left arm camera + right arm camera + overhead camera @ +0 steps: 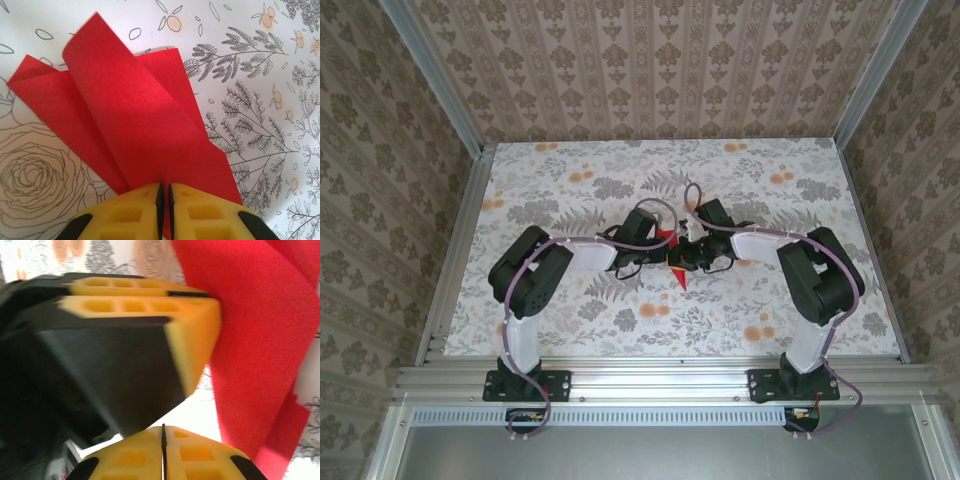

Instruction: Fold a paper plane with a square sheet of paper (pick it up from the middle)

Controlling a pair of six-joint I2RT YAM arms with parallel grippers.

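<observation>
Yellow-tipped, the left gripper (pixel 164 194) is pressed together on the near end of the paper (pixel 135 130). The red sheet runs straight in between its pads. From that pinch the paper fans away over the table (pixel 570 170) in several loose folded layers. One flap stands up and curls instead of lying flat, and the far corners rest on or just above the floral surface. From above, the paper sits at the middle of the table, wedged between the two wrists.

The right gripper (pixel 162 442) is closed too, pad against pad, and I see no red in its seam. The paper hangs just beside it to the right, with the left gripper's pads right in front of it.

Several things could go wrong from here:
- The raised flap is unpressed, so it may spring open and lose its crease.
- A single pinch at one end lets the thin sheet pivot or slip, which would skew the next fold.
- A pull from that pinch could tear the paper.
- The grippers sit so close that a small move might knock them together or crumple the layers between them.

No brand, label or writing can be read, only the flower print.
</observation>
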